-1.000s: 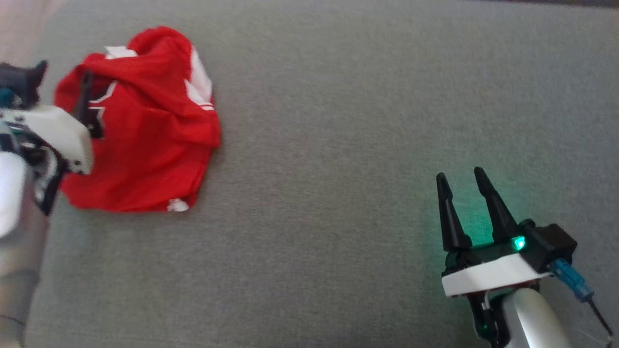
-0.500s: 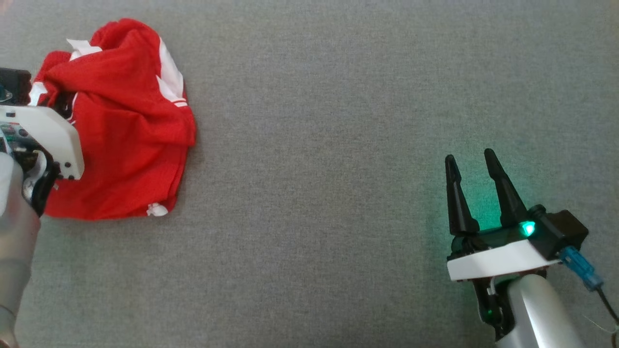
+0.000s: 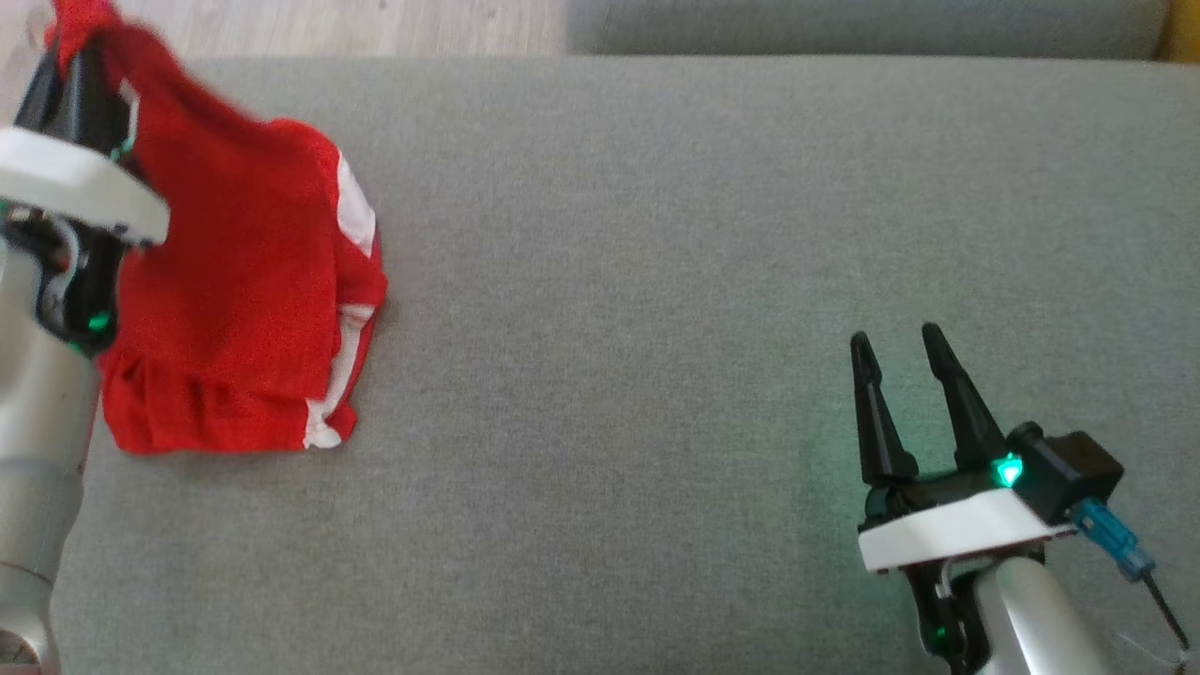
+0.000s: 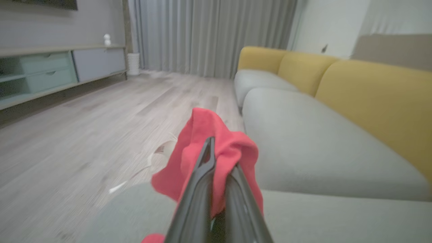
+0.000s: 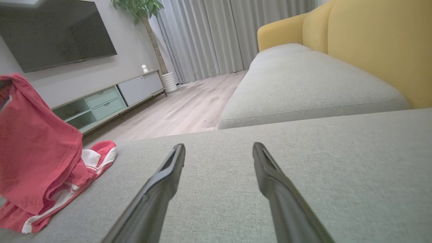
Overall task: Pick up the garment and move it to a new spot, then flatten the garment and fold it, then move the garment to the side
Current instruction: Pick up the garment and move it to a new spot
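Left pincer [image 4: 219, 157] grips garment [image 3: 234, 281] — hangs vertical, bottom on sofa [image 3: 656, 281].

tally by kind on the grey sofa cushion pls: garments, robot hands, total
red fabric garment with white stripes: 1
robot hands: 2 (left hand shut on the garment, right hand open)
total: 3

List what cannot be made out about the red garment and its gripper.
Head view: the left gripper and arm hide one edge of the red garment.
Left wrist view: cloth covers one fingertip; the garment's bulk is cut off below.
Right wrist view: the frame's left edge crops it.
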